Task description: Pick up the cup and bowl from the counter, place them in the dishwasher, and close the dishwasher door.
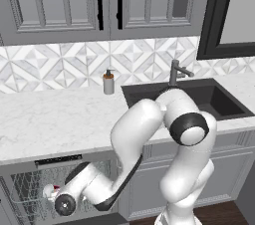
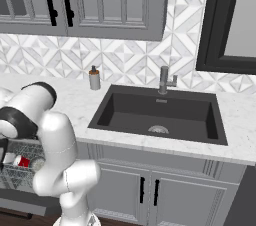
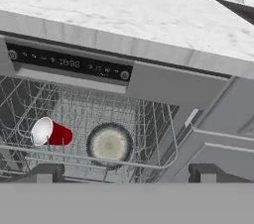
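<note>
My claw (image 3: 124, 173) hangs with its jaws apart, holding nothing. In the dishwasher (image 3: 69, 64) rack the cup (image 3: 51, 133) lies tipped at eight o'clock, the bowl (image 3: 109, 144) at seven. The door lies open below me, partly in view.

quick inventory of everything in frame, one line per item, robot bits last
cup: 1, red with white rim, lying on its side in the dishwasher rack, left of the bowl
bowl: 1, dark grey speckled, lighter inside, in the same rack
dishwasher: 1, black control strip, grey wire rack, under the counter, open
counter: 1, white marble-look
sink: 1, black, set into the counter
faucet: 1, grey metal, behind the sink
soap dispenser: 1, grey, on the counter by the backsplash
upper cabinets: grey, black handles, above the counter
arm: 1, white, dark joints, bent down toward the rack
gripper: 1, dark jaws open, holding nothing, in front of the rack
</note>
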You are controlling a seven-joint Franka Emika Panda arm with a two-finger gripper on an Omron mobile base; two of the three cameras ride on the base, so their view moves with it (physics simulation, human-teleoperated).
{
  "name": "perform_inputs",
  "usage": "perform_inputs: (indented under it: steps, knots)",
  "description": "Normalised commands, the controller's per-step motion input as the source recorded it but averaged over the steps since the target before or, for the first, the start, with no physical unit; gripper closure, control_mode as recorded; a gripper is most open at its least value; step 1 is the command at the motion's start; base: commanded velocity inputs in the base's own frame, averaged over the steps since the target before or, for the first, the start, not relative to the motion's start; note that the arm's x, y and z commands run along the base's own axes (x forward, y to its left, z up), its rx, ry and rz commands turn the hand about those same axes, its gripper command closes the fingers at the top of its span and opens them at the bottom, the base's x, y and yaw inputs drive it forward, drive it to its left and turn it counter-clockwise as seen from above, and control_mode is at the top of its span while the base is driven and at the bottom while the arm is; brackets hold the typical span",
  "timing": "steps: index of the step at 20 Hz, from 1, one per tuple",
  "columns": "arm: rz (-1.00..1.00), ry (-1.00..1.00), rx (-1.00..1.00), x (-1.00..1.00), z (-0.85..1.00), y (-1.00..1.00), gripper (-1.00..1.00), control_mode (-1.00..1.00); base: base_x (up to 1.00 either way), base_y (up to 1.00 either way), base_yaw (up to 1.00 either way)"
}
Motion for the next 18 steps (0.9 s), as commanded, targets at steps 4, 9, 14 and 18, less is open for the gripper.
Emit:
perform_inputs:
  steps: [4, 9, 14, 18]
  knots:
    - [0.01, -0.40, 0.00, -0.92, 0.00, 0.19, -1.00, -1.00, 0.00, 0.00, 0.00]
    - [-0.01, -0.46, 0.00, -0.98, -0.04, 0.00, -1.00, -1.00, 0.00, 0.00, 0.00]
    - [-0.08, -0.42, 0.00, -0.94, -0.53, -0.01, -1.00, -1.00, 0.00, 0.00, 0.00]
    - [-0.02, -0.28, 0.00, -0.80, -0.56, 0.01, -1.00, -1.00, 0.00, 0.00, 0.00]
